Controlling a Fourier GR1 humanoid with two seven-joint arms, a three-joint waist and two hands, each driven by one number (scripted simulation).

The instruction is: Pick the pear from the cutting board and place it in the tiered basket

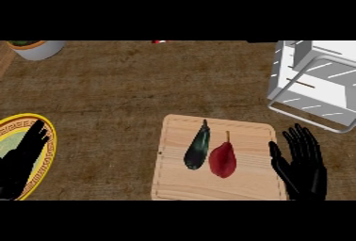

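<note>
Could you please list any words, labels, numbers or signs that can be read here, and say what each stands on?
None can be read.
The plate has a dark pattern round its rim, too blurred to tell as letters.
The board, pear and basket bear none.

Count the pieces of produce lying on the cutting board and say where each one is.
2. A dark eggplant lies left of centre on the cutting board; a red pear lies just to its right. None seems hidden.
</note>
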